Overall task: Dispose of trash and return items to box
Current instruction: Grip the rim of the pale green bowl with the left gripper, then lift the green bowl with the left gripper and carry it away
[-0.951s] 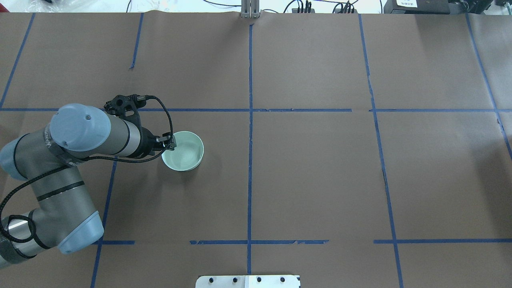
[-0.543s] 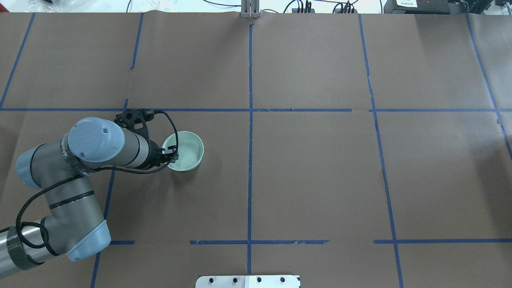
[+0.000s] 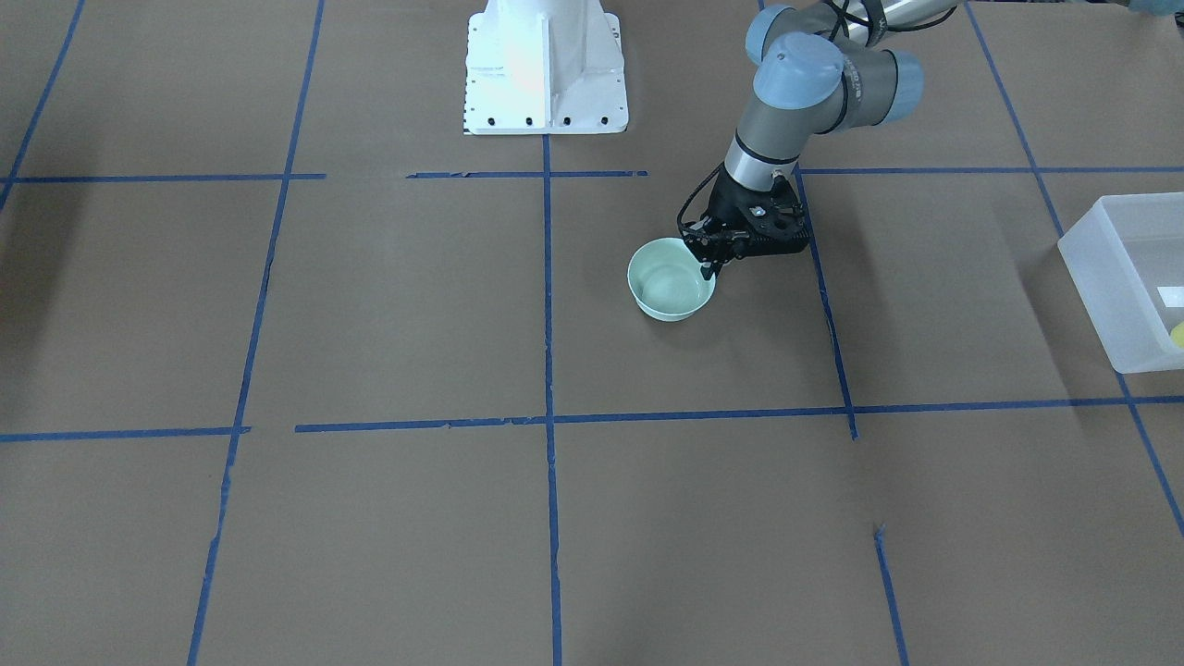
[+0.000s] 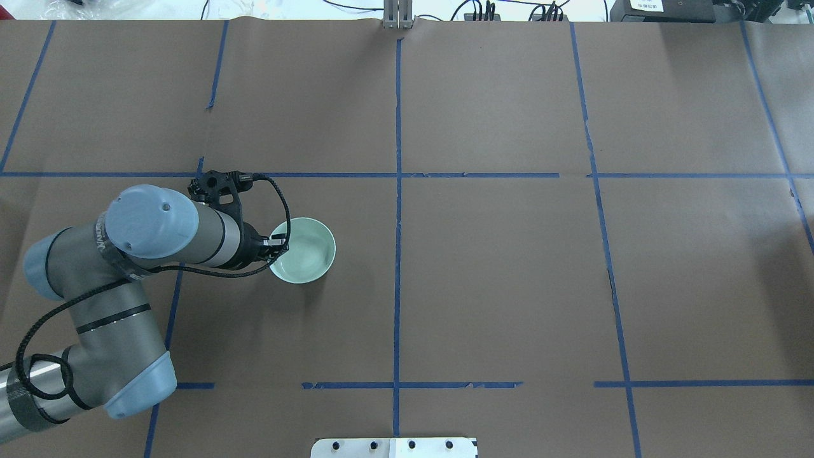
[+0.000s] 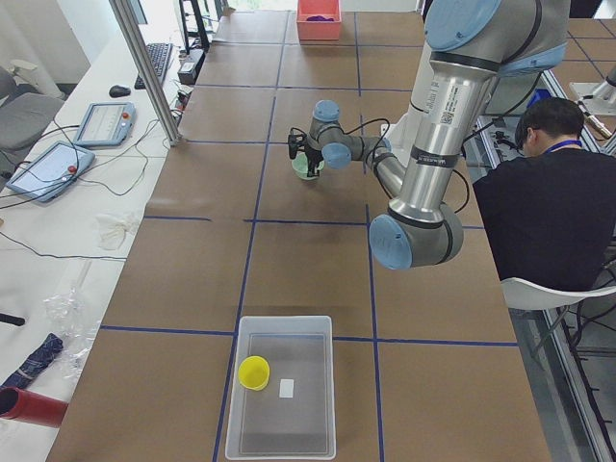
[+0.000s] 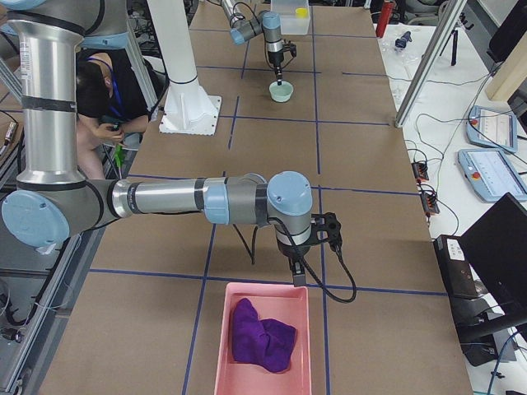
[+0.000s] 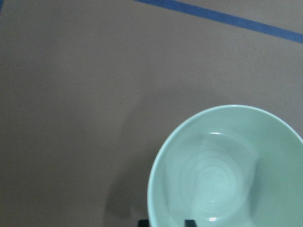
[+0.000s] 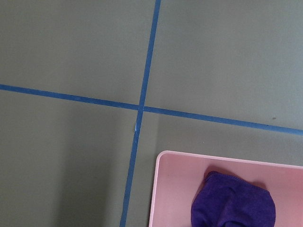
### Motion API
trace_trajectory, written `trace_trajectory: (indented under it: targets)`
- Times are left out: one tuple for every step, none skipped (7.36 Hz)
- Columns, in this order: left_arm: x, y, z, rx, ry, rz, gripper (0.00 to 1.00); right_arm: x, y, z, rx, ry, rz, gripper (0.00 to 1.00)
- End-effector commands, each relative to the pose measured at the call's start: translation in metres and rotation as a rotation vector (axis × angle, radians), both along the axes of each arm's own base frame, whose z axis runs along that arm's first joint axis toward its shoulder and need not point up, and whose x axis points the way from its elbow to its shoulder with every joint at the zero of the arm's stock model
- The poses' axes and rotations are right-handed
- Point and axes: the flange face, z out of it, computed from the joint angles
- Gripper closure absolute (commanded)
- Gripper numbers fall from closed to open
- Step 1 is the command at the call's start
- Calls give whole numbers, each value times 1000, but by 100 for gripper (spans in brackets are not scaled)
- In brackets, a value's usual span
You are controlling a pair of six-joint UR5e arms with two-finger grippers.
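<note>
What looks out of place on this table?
Nothing spilled or broken. The only stray is the bowl, alone mid-table with the left end effector pinching its rim, while the cup sits in the box.

So the left arm [image 4: 152, 229] comes in low from its side, elbow folded, forearm stretched out toward the middle of the table. The wrist is bent so the left gripper [image 4: 277, 245] points down. It's pinched on the near rim of the bowl [image 4: 308, 254]. In the wrist cam you can just see the two fingertips [image 7: 143, 222], one on each side of the rim. The right arm [image 6: 206, 200] is stretched out nearly level, and the right gripper [image 6: 296, 278] hangs straight down. Can't tell how its jaws stand from here.
</note>
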Motion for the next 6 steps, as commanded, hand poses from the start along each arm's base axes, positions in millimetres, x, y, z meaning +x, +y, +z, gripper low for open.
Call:
trace_trajectory:
  targets:
    - [-78,-37,-34,99,-37,-5,100,0,1,1,-2,0,0,0]
    - [-128,-54,-49,134,-50,15,100,-1,1,2,-3,0,-1,0]
    - [-191,-79,-52,188,-104,10,100,0,1,2,-3,0,0,0]
    - [-251,-100,-43,257,-187,60,100,-1,1,1,-2,0,-1,0]
    - [-302,-115,-24,316,-271,96,100,-1,1,2,-2,0,-2,0]
    - [-347,-121,11,385,-363,174,100,-1,1,2,-3,0,-1,0]
